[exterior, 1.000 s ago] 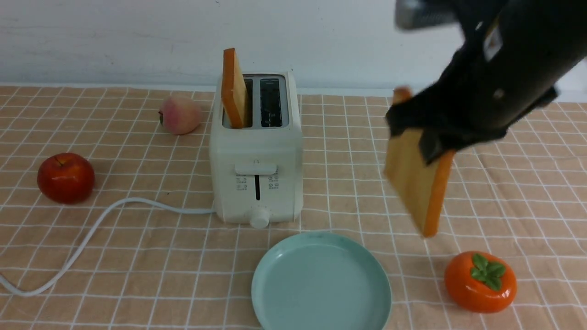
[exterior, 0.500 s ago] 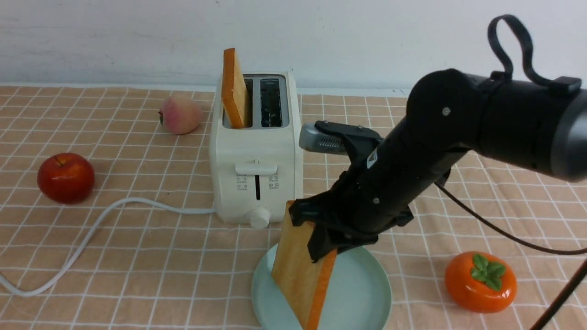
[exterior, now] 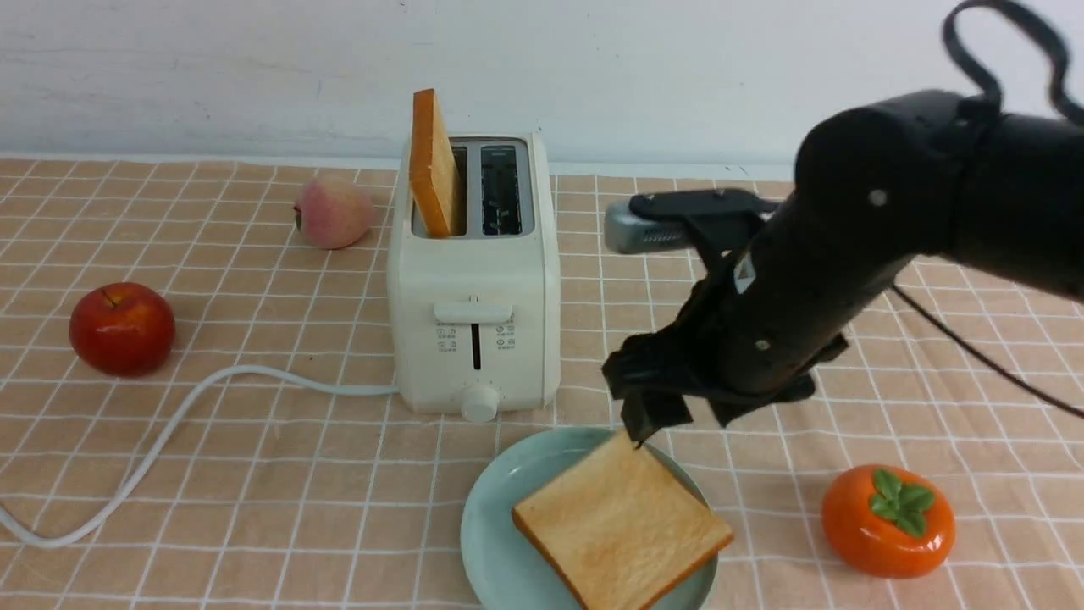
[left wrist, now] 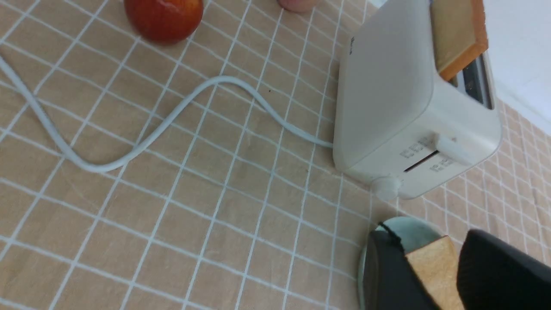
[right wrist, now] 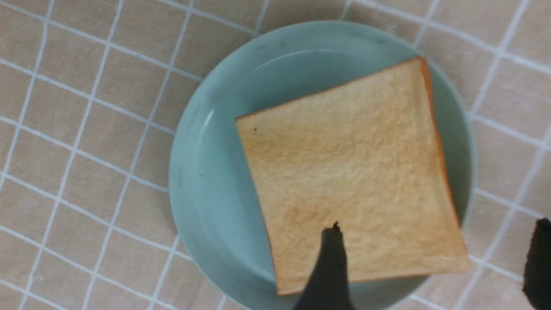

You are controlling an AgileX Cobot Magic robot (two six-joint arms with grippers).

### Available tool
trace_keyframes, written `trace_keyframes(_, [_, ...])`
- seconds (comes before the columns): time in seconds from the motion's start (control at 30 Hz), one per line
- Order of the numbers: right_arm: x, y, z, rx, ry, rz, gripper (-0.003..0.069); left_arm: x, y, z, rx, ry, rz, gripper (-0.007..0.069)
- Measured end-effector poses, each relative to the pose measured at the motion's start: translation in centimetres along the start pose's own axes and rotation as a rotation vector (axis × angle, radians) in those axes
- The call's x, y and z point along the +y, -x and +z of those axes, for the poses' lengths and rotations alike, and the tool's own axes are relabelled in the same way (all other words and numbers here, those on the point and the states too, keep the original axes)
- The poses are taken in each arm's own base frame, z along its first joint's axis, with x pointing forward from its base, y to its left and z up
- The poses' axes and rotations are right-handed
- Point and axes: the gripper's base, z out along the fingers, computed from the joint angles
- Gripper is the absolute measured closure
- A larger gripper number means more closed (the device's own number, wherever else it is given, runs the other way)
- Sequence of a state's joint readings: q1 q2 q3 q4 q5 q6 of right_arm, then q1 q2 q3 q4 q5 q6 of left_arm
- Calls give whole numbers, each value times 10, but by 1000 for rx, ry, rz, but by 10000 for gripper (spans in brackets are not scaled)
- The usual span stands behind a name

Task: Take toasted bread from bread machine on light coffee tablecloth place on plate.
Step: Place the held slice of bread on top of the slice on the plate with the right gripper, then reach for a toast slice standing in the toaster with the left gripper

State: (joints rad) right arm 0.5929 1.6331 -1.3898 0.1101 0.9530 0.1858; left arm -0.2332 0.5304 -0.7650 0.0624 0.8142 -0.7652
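One toasted bread slice [exterior: 622, 521] lies flat on the mint-green plate [exterior: 500, 508] in front of the bread machine [exterior: 474, 288]. The second slice [exterior: 434, 161] stands in the machine's left slot. My right gripper [exterior: 669, 415] is open and empty just above the plate's far edge. In the right wrist view its fingers [right wrist: 327, 267] spread wide over the slice [right wrist: 353, 172] and plate [right wrist: 211, 172]. My left gripper [left wrist: 428, 245] is open and empty, out of the front view; past it I see the plate [left wrist: 409, 228], the toaster [left wrist: 387, 107] and the standing slice [left wrist: 458, 34].
On the checked tablecloth [exterior: 254, 474], a red apple [exterior: 121, 328] and a peach [exterior: 332, 212] sit left of the toaster. An orange persimmon [exterior: 887, 521] sits right of the plate. The white cord [exterior: 169, 424] loops to the front left. A white wall runs behind.
My right gripper carried a slice from the right down onto the plate and let go. The slice now lies flat and the gripper has lifted off it, open.
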Motion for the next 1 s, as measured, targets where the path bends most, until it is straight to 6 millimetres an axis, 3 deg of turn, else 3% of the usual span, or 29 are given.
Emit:
trace_keyframes(0.07, [0, -1, -17, -31, -13, -18, 28, -2, 3, 0, -28, -27, 12, 386])
trace_keyframes(0.23, [2, -13, -97, -198, 4, -45, 10, -16, 15, 14, -76, -74, 122, 384])
trace_keyframes(0.3, [2, -23, -128, -269, 22, -51, 35, -26, 25, 31, -30, -46, 175, 369])
trace_keyframes(0.37, [2, -29, -142, -303, 30, -53, 56, -33, 32, 38, -10, -38, 197, 361])
trace_keyframes(0.47, [0, -43, -171, -367, 42, -52, 112, -55, 52, 76, 70, 4, 215, 319])
trace_keyframes(0.53, [0, -47, -176, -376, 42, -52, 125, -59, 56, 90, 97, 20, 214, 305])
trace_keyframes(0.57, [-1, -52, -182, -383, 37, -54, 134, -68, 64, 110, 132, 38, 211, 279])
trace_keyframes(0.63, [-2, -54, -185, -378, 29, -55, 139, -74, 69, 128, 163, 60, 213, 253])
trace_keyframes(0.7, [-5, -57, -184, -349, 2, -58, 140, -89, 77, 159, 219, 89, 235, 214])
trace_keyframes(1.0, [-12, -60, -183, -319, -68, -27, 141, -145, 65, 230, 288, 172, 430, 137])
